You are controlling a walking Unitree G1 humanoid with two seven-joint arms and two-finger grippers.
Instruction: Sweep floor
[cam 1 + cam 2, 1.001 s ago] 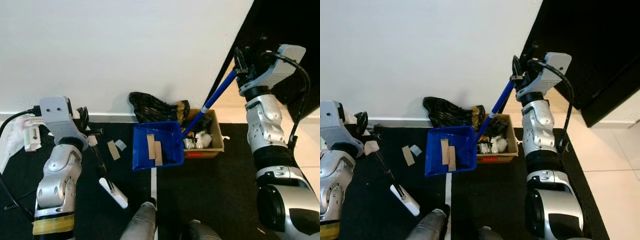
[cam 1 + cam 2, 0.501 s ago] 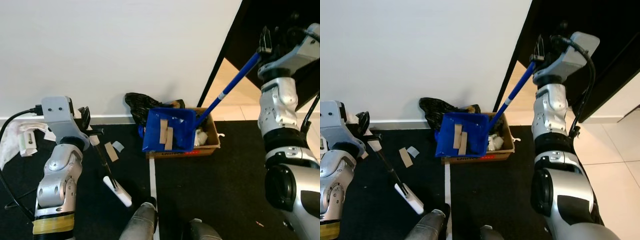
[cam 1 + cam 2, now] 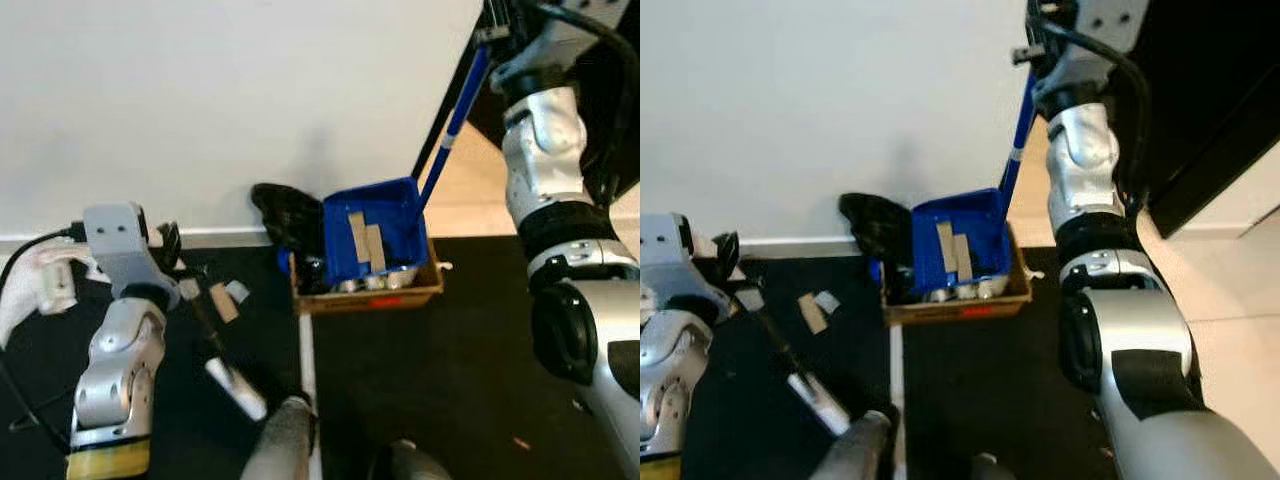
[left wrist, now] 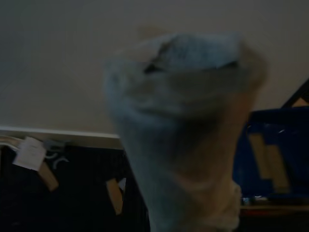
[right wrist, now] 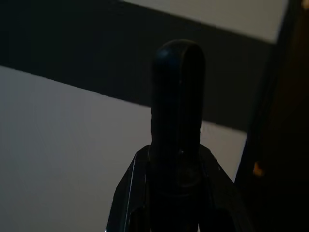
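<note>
Our right pincer (image 3: 492,28), clamped on the dustpan (image 3: 372,232) handle, held its pan tilted directly above the cardboard box (image 3: 366,294).

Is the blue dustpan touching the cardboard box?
Touching: the left eye view shows the dustpan tipped up with its lower edge down inside the box, no gap visible.

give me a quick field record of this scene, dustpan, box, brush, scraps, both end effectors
dustpan: blue dustpan tipped up over the box, two tan strips lying in the pan
box: cardboard box on the dark floor by the white wall, black bag behind it
right end effector: raised high, gripping the top of the dustpan's blue handle
left end effector: low by the wall, holding the brush whose white head rests on the floor
scraps: loose scraps on the floor beside the brush
</note>
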